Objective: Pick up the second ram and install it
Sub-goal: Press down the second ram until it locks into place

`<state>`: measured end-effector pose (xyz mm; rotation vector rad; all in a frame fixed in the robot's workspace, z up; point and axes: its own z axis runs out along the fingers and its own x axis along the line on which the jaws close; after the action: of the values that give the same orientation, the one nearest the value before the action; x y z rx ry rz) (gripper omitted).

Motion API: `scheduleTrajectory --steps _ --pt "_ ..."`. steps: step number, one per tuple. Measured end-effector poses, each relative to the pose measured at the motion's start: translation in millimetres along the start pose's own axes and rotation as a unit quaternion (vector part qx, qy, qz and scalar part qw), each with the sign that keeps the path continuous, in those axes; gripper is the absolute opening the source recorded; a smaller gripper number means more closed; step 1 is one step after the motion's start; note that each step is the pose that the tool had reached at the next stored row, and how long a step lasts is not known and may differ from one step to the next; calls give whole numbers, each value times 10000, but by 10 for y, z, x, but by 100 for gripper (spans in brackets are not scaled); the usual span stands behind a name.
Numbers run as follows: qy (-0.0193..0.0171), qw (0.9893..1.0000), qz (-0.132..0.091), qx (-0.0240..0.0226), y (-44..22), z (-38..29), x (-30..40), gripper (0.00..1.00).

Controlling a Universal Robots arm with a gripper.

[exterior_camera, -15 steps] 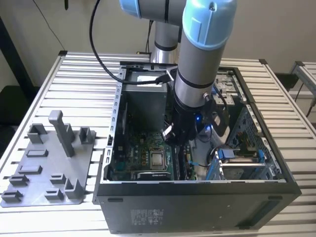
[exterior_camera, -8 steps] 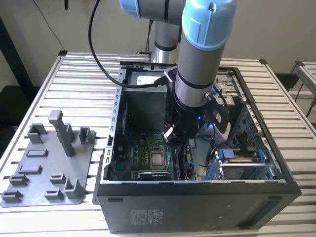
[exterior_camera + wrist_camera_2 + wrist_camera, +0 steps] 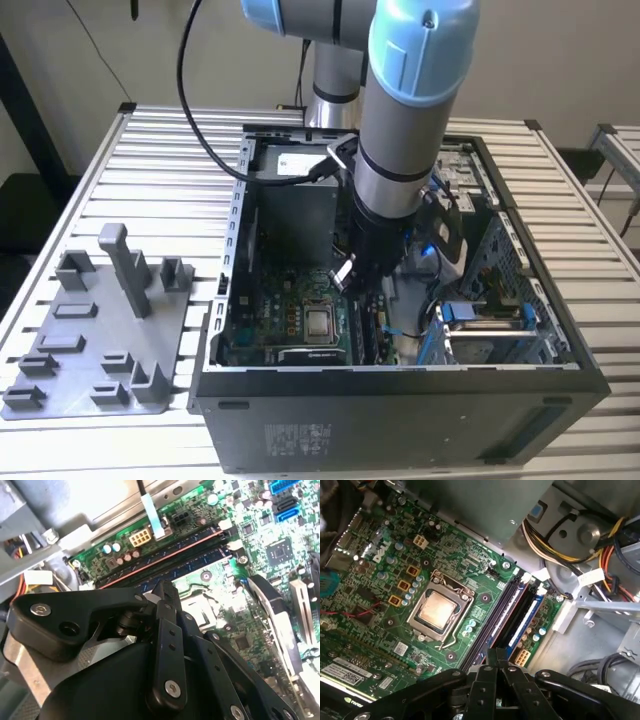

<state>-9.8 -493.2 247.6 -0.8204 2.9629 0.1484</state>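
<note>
My gripper [image 3: 345, 278] is lowered inside the open computer case [image 3: 400, 405], just over the memory slots beside the processor socket [image 3: 437, 611]. In both wrist views its black fingers [image 3: 165, 630] meet tip to tip, shut, with nothing visible between them. Long dark blue-green ram sticks [image 3: 172, 555] stand edge-up in the slots [image 3: 502, 612], with white latches at their ends. The fingertips [image 3: 497, 656] hover at one end of these slots. I cannot tell whether they touch a stick, nor which stick is the second ram.
A grey holder tray [image 3: 100, 340] with an upright post [image 3: 125, 265] lies on the slatted table, on the exterior view's left. The power supply [image 3: 295, 190], cable bundles [image 3: 580, 550] and a drive cage [image 3: 490, 330] crowd the case around the arm.
</note>
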Motion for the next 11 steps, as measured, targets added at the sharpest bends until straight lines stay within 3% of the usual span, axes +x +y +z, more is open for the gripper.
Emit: scheduleTrajectory --steps 6,11 --pt "30 9992 -408 -38 6 4 -2 11" --pt "62 9966 -819 -73 8 5 -3 11"
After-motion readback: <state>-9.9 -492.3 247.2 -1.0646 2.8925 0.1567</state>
